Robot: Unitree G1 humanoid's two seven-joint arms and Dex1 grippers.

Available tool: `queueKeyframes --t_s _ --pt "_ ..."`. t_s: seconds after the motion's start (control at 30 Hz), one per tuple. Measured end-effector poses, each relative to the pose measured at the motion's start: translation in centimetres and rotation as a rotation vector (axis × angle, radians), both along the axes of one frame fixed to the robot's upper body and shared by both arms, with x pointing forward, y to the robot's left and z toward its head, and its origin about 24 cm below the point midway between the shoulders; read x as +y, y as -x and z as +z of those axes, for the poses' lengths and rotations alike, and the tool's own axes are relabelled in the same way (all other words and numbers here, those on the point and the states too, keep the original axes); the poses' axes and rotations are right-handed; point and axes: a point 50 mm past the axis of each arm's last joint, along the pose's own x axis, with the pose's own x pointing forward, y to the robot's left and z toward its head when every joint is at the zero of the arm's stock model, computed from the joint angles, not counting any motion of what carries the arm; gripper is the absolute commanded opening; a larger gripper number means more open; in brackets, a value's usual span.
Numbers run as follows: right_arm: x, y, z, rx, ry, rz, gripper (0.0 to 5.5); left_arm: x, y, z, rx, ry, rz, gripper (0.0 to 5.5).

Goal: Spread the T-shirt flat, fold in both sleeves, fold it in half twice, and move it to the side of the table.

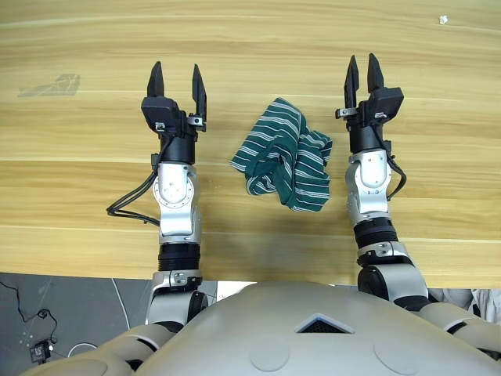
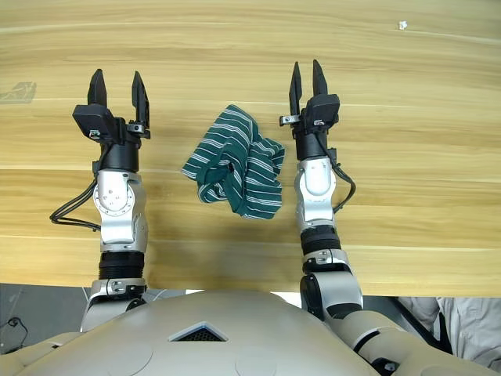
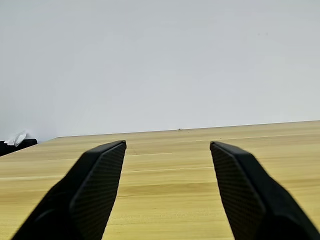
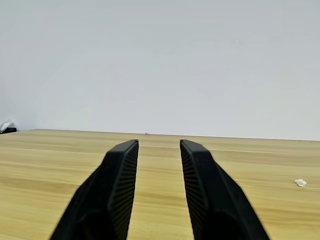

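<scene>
The left pincer (image 1: 177, 76) is released, its fingers spread wide over the wooden counter (image 1: 70, 164). Between the two arms, the T-shirt (image 1: 286, 153), green with white stripes, lies crumpled in a heap on the counter, near both pincers and touching neither. The right pincer (image 1: 362, 66) is released with a narrower gap. A small white scrap (image 1: 443, 19) lies at the counter's far right.

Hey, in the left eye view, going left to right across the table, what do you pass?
First a grey smudge → left gripper, open → crumpled green striped T-shirt → right gripper, open → small white scrap.
</scene>
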Motion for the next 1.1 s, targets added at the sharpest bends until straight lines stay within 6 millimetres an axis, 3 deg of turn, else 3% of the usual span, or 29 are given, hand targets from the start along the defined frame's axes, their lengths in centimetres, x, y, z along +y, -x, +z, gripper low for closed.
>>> queueKeyframes --t_s 0.17,0.27,0.37,0.53,0.63,0.87,0.97,1.1 --pt "0.3 0.2 0.2 -0.014 -0.005 0.065 1.68 0.0 0.1 0.4 -0.027 -0.054 -0.015 3.16" --pt "-0.2 1.4 0.9 -0.055 0.006 0.152 2.13 1.3 1.1 2.4 -0.108 -0.163 -0.048 3.57" --pt "-1.6 3.3 0.8 -0.039 0.047 0.214 2.37 1.5 3.0 1.6 -0.034 -0.349 -0.208 3.91" --pt "-2.0 9.4 -0.4 0.132 0.113 0.63 2.37 2.3 6.2 0.1 0.103 -0.71 -0.598 3.91" --pt "-2.2 11.0 -0.2 0.181 0.147 0.769 2.37 2.7 6.9 -0.5 0.167 -0.794 -0.746 3.91" --pt "-1.6 14.2 -2.2 0.366 0.34 1.021 2.37 2.6 4.8 -2.5 0.242 -1.01 -0.858 3.91" --pt "-1.5 14.1 -2.6 0.379 0.41 1.022 2.37 2.0 3.3 -2.8 0.208 -1.135 -0.831 3.91" --pt "-1.1 14.1 -3.3 0.384 0.49 1.014 2.37 1.0 2.5 -2.8 0.144 -1.166 -0.807 3.91"
